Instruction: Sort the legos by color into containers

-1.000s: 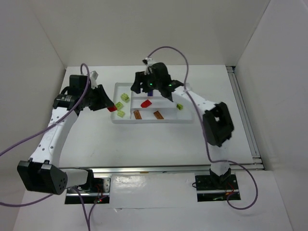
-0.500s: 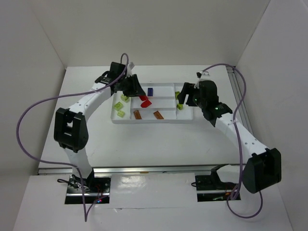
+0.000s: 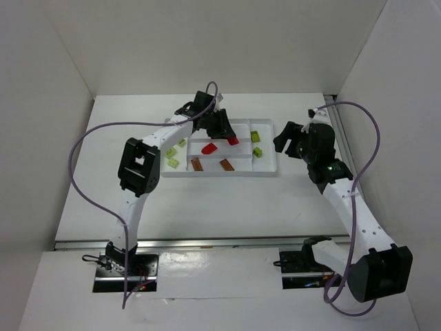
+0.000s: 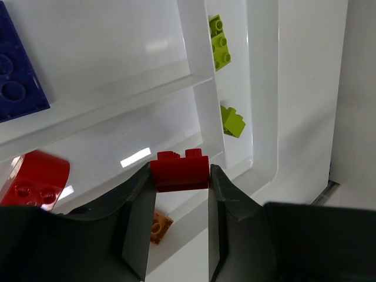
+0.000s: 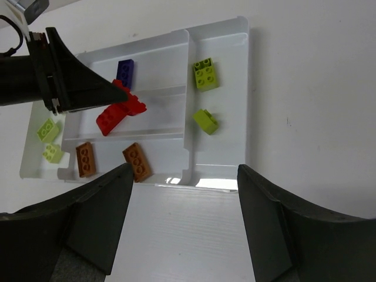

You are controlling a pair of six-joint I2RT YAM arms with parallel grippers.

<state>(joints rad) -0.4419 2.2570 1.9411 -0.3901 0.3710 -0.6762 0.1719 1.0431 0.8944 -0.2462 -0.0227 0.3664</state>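
The white divided tray lies mid-table. My left gripper hangs over its middle and is shut on a small red brick, which also shows in the top view. Below it lie a curved red brick, a dark blue brick, two yellow-green bricks and an orange brick. My right gripper is open and empty, just right of the tray. In the right wrist view it looks over the tray's near rim.
Two orange bricks lie in the near compartment. Three pale green bricks lie at the tray's left end. White walls enclose the table. The left arm's purple cable loops beside the tray.
My left gripper has carried the red brick from left of the tray to over its middle. My right gripper left the blue brick in the tray and withdrew to the right.
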